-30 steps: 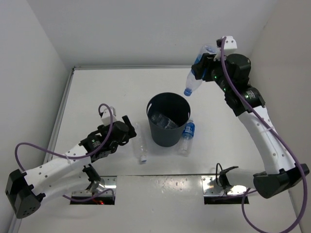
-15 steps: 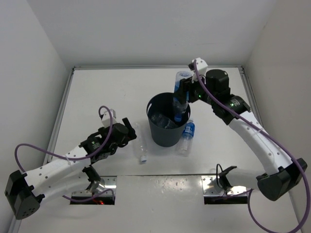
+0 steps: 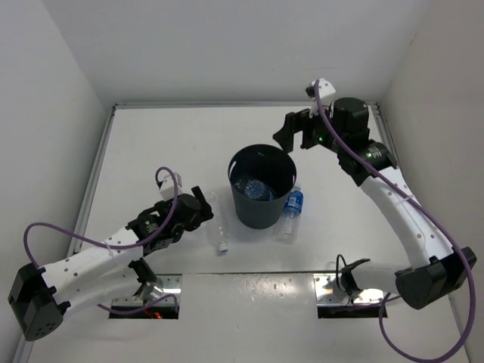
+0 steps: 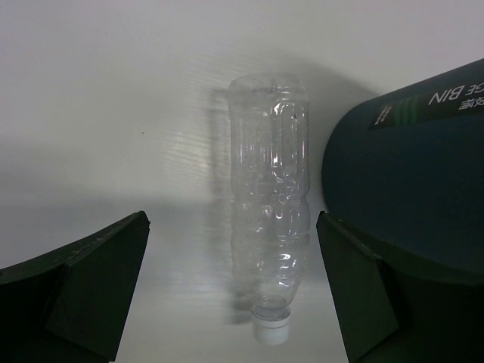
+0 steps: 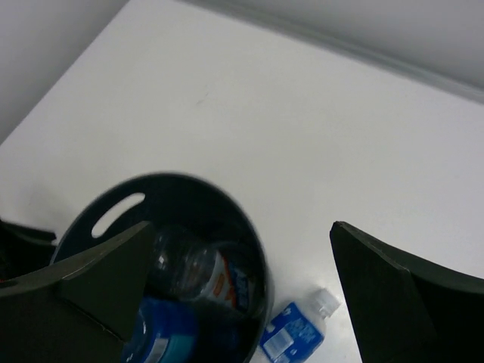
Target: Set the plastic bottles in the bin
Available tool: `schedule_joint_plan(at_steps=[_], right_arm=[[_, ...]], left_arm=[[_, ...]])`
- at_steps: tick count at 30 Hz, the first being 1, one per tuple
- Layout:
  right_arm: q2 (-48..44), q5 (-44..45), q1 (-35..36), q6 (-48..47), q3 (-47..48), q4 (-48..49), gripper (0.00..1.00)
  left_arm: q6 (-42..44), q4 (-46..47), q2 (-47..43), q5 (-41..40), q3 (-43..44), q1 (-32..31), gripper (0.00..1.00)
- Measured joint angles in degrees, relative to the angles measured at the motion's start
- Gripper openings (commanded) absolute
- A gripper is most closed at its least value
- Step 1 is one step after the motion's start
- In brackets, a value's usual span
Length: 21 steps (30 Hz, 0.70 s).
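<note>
Right gripper [image 3: 296,136] hangs wide open and empty, high behind the bin [image 3: 257,215] — two bottles [image 5: 200,276] lie inside. Left gripper [image 3: 200,207], spread wide, faces the clear bottle [image 4: 270,204] lying beside the bin — next, advance and close on it. A blue-labelled bottle [image 3: 293,208] lies on the bin's other side.

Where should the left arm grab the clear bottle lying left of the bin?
Pinch the clear bottle across its mid-body, left end effector coming from above: it lies flat, cap toward the arms, the bin close alongside.
</note>
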Motion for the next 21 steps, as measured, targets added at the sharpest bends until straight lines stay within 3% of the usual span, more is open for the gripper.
schedule_joint_plan(at_steps=[4, 10, 18, 21], right_arm=[[1.8, 0.9, -5.0, 2.7, 4.3, 2.4, 1.00], [7.6, -3.3, -19.8, 10.6, 5.6, -0.3, 1.00], [11.1, -16.7, -23.2, 13.5, -11.9, -7.6, 1.00], [12.7, -20.5, -23.6, 13.6, -14.2, -9.1, 1.00]], left_arm=[[0.0, 0.3, 0.4, 0.4, -0.2, 0.0, 1.00], [0.0, 0.9, 1.3, 1.1, -0.2, 0.0, 1.00], [0.0, 1.2, 1.5, 1.6, -0.7, 0.2, 1.00], [0.0, 1.0, 1.6, 1.8, -1.1, 0.5, 1.00]])
